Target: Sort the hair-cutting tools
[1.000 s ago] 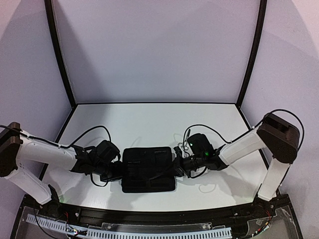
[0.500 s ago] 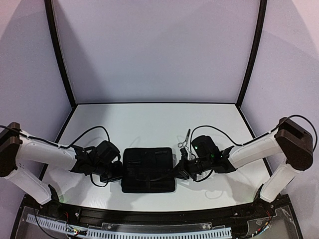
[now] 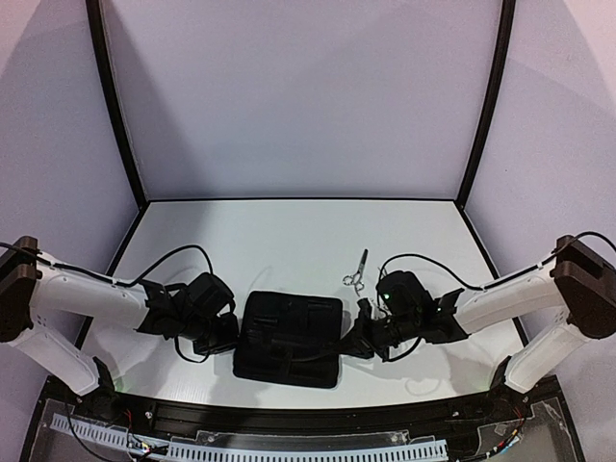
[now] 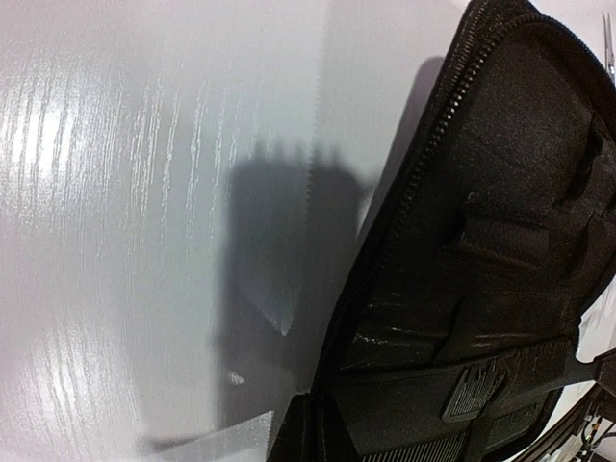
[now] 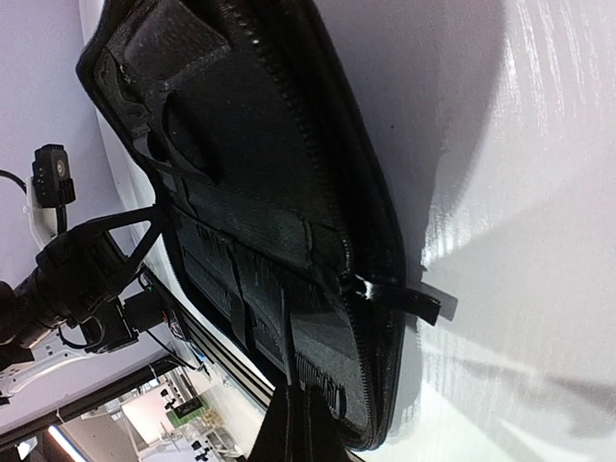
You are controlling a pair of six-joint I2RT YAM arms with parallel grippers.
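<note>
Currently a flat black zip case [image 3: 289,342] is clamped by left gripper [image 3: 234,339] and a black comb by right gripper [image 3: 348,342]. Thin silver metal scissors [image 3: 356,272] beyond the right gripper are judged light and slippery, best pinched at the pivot.

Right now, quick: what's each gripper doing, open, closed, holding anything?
Left gripper: closed, pinching the black zip case at its left edge.
Right gripper: closed on the handle of a black comb.

The zip case [image 3: 289,337] is black woven cloth, matt and coarse-textured, and its zipper [image 4: 409,192] teeth have a dull sheen. The table [image 4: 115,192] is white and glossy with a fine wood-like grain. The scissors [image 3: 357,273] are bright metal.
</note>
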